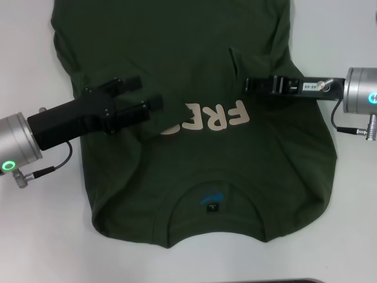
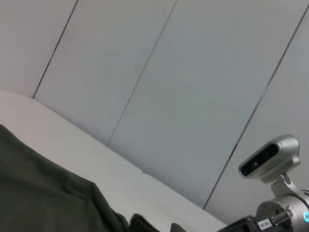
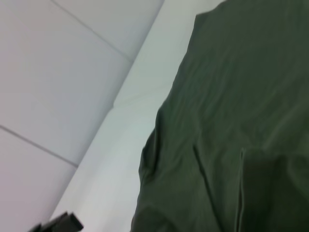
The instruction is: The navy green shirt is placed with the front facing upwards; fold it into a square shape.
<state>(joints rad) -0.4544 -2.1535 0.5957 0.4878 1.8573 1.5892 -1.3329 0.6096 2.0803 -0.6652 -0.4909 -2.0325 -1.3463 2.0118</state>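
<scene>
Two hands sit over the navy green shirt (image 1: 194,82): left hand (image 1: 147,97) spread apart, right hand (image 1: 244,85) pinching cloth

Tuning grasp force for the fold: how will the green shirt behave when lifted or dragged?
Probably floppy: the navy green shirt already wrinkles and bunches near the left gripper, covering some chest letters. A lifted edge would likely drape, not hold shape. Dragging across the white table would probably rumple it rather than slide it whole. The right gripper sits over the chest.
</scene>
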